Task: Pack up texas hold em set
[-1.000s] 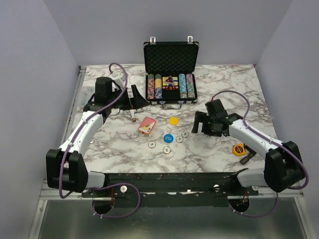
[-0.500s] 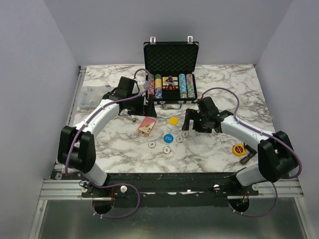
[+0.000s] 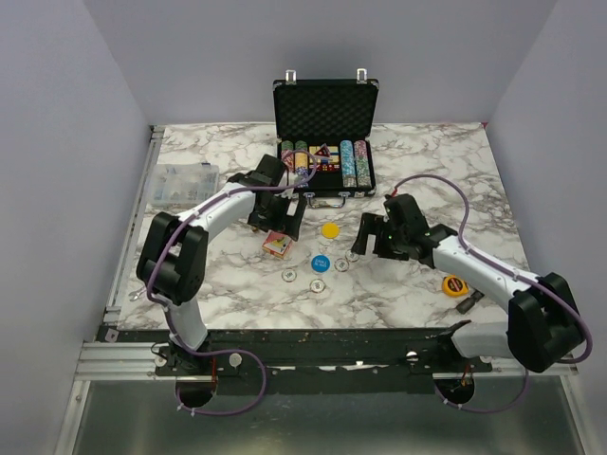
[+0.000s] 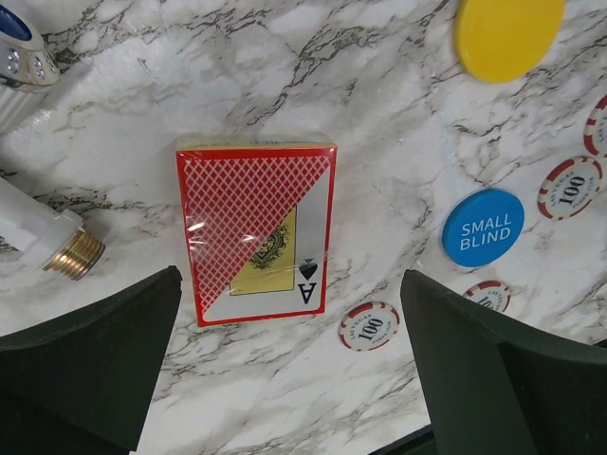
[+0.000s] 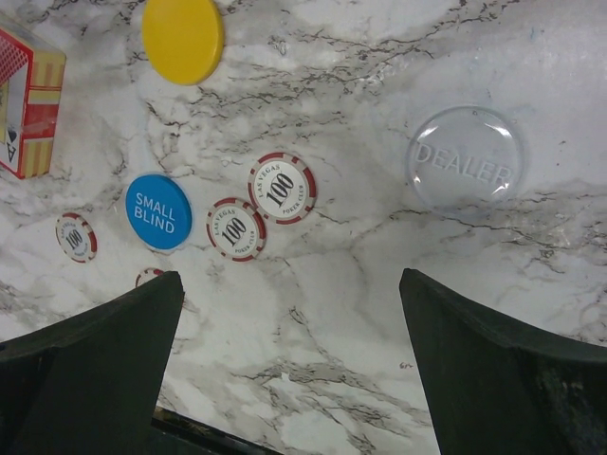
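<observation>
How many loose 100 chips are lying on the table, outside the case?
4 chips: two right of the blue disc, one left of it, one on its near side. Others may be hidden.

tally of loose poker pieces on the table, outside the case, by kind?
Red-and-white 100 chips: 4
Yellow disc: 1
Blue SMALL BLIND disc: 1
Clear DEALER disc: 1
Red card box: 1
Total: 8
</observation>
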Action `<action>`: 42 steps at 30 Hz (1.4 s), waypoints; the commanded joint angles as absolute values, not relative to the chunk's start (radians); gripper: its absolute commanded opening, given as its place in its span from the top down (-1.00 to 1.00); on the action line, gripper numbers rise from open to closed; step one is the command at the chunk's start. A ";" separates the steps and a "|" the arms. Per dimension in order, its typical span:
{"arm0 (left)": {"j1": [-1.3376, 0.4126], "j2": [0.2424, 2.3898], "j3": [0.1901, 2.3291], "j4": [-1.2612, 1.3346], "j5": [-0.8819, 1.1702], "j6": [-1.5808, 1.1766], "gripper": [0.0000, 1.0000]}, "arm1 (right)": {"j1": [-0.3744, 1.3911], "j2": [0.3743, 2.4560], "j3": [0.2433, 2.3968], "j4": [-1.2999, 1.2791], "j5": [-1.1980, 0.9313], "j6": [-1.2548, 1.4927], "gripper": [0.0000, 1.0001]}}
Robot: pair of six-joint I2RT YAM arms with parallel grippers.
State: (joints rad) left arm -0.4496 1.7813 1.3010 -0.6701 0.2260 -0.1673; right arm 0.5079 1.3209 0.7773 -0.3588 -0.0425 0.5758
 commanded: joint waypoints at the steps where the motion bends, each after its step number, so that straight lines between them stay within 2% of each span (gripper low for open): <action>1: -0.462 1.828 1.337 -0.704 0.154 -0.142 -0.97 | 0.511 1.261 0.737 -0.340 -0.026 0.566 -0.99; 6: -0.463 1.871 1.342 -0.716 0.134 -0.120 -0.92 | 0.511 1.211 0.708 -0.340 -0.014 0.548 -0.99; 16: -0.525 1.941 1.413 -0.764 0.026 -0.044 -0.62 | 0.510 1.141 0.669 -0.345 -0.031 0.540 -1.00; 25: -0.532 1.960 1.399 -0.787 -0.034 -0.014 -0.61 | 0.511 1.080 0.661 -0.368 -0.005 0.524 -1.00; 34: -0.533 1.942 1.399 -0.774 -0.044 0.028 -0.04 | 0.511 1.090 0.663 -0.368 -0.005 0.523 -0.99; 39: -0.545 1.864 1.401 -0.731 -0.090 0.077 0.14 | 0.511 1.072 0.663 -0.377 0.016 0.527 -1.00; 42: -0.552 1.802 1.396 -0.667 -0.101 0.136 0.16 | 0.511 1.057 0.668 -0.391 0.049 0.545 -0.99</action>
State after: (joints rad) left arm -0.5362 1.9327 1.3941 -0.7582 -0.0422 0.0402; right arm 0.5079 1.0866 0.6731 -0.3611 -0.0143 0.5381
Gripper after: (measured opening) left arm 0.633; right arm 0.996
